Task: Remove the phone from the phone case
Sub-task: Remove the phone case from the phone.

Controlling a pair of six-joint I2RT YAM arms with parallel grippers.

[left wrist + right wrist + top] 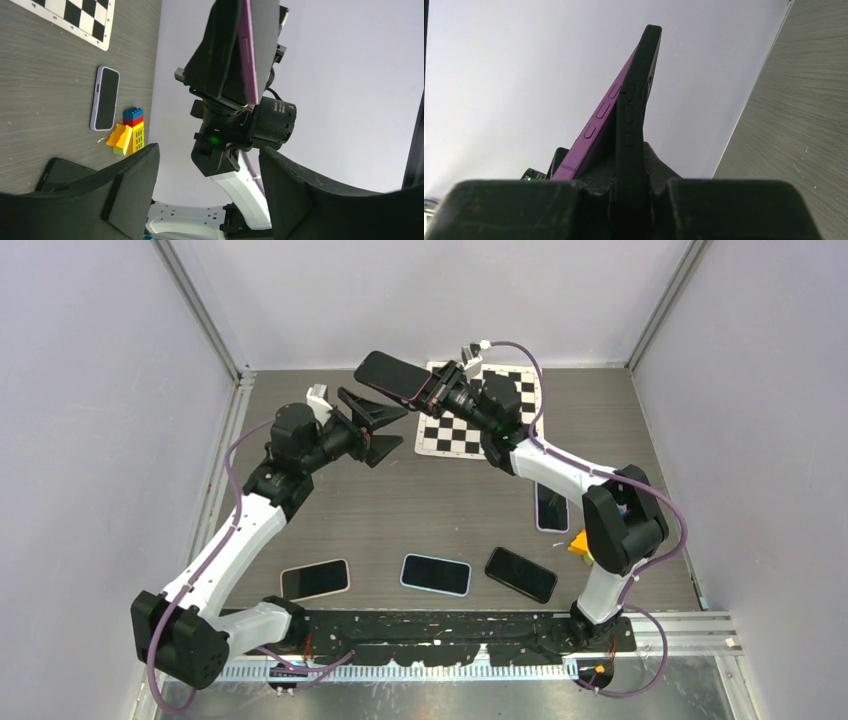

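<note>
My right gripper (437, 390) is shut on a black phone case (391, 373) and holds it in the air at the far middle of the table. In the right wrist view the black case (638, 125) stands edge-on between my fingers, and a purple phone (596, 120) leans out of it to the left, apart at the bottom and still meeting it at the top. My left gripper (385, 427) is open and empty just below and left of the case. In the left wrist view my fingers (131, 192) are spread wide, with the purple phone (248, 50) and the case (220, 50) ahead.
A checkerboard mat (480, 425) lies at the back. Three phones (315, 579) (436, 574) (521, 574) lie near the front edge, and another phone (551, 507) lies at the right beside yellow toy blocks (578, 542). Walls close in on three sides.
</note>
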